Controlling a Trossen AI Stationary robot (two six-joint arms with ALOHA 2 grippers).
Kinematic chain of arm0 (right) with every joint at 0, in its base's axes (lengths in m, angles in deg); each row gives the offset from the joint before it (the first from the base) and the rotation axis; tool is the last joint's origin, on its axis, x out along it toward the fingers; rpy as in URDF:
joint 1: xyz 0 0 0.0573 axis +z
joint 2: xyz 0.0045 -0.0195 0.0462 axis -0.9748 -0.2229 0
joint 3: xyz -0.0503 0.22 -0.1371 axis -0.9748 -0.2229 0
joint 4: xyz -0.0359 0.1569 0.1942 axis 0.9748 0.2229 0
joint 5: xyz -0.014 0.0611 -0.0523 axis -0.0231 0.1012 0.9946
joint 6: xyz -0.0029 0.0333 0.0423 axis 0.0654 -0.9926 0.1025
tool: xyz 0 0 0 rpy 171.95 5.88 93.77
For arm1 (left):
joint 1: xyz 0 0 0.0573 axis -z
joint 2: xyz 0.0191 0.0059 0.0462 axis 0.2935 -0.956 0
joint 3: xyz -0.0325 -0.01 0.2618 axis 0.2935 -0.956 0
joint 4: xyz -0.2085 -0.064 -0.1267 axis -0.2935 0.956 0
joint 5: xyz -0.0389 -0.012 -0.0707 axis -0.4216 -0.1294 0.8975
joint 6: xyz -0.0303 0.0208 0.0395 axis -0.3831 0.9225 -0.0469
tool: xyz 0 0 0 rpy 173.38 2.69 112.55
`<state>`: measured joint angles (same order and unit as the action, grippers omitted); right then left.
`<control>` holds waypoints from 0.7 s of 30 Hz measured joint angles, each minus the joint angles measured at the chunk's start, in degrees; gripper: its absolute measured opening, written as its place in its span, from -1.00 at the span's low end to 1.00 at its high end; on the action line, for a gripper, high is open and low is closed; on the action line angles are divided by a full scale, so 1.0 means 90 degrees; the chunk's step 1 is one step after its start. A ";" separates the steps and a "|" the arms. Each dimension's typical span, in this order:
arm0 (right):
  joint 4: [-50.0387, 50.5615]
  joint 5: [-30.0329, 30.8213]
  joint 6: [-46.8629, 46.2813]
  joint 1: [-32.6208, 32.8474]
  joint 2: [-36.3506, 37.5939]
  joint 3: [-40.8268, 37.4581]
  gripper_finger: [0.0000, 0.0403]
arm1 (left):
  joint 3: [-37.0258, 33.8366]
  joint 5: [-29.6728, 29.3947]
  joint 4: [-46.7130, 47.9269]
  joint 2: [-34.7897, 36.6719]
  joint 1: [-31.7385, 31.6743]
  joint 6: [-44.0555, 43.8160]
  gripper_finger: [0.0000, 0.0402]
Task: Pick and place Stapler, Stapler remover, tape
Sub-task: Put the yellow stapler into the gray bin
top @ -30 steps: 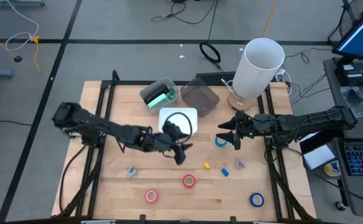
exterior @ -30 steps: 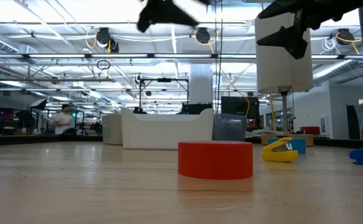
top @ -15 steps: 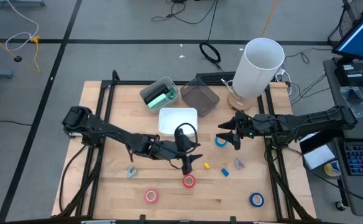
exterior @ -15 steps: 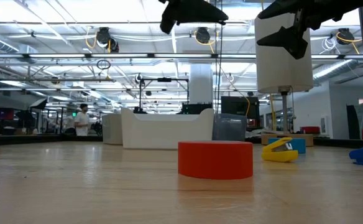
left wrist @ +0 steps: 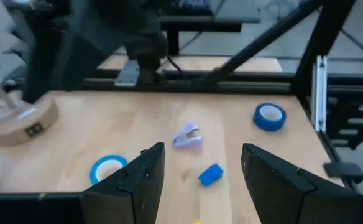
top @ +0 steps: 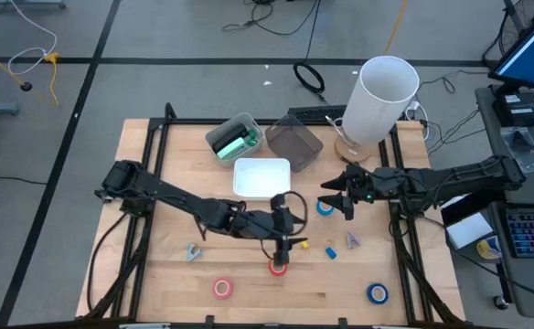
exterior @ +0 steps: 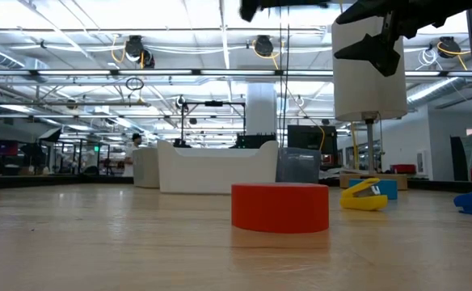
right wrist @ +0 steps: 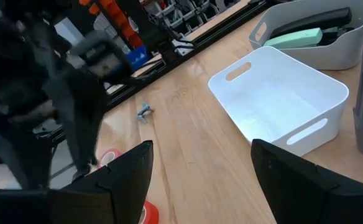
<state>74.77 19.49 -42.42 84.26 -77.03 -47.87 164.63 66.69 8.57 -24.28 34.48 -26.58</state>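
Overhead, a wooden table [top: 157,274] stands in a wide workshop with ceiling lights.
Left gripper [top: 286,245], fingers spread and empty, hangs high above a red tape roll [top: 277,267] at the table's 6 o'clock; right gripper [top: 337,197], likewise parted, waits by a blue roll [top: 325,208] at 3 o'clock.
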 joint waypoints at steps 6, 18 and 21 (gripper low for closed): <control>0.0009 0.0000 0.0000 0.0000 -0.0002 -0.0002 0.31 | 0.0496 0.0505 0.0179 -0.0724 0.0000 0.0198 0.06; 0.0013 0.0000 0.0000 0.0000 0.0000 0.0000 0.31 | 0.0567 0.0566 0.0698 -0.1460 -0.0213 0.1180 0.06; -0.0004 0.0000 0.0000 0.0000 0.0000 0.0000 0.31 | 0.0555 0.0580 0.0699 -0.1563 -0.0297 0.1314 0.06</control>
<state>74.74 19.49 -42.42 84.26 -77.03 -47.87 169.63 71.91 14.86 -38.35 31.80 -14.75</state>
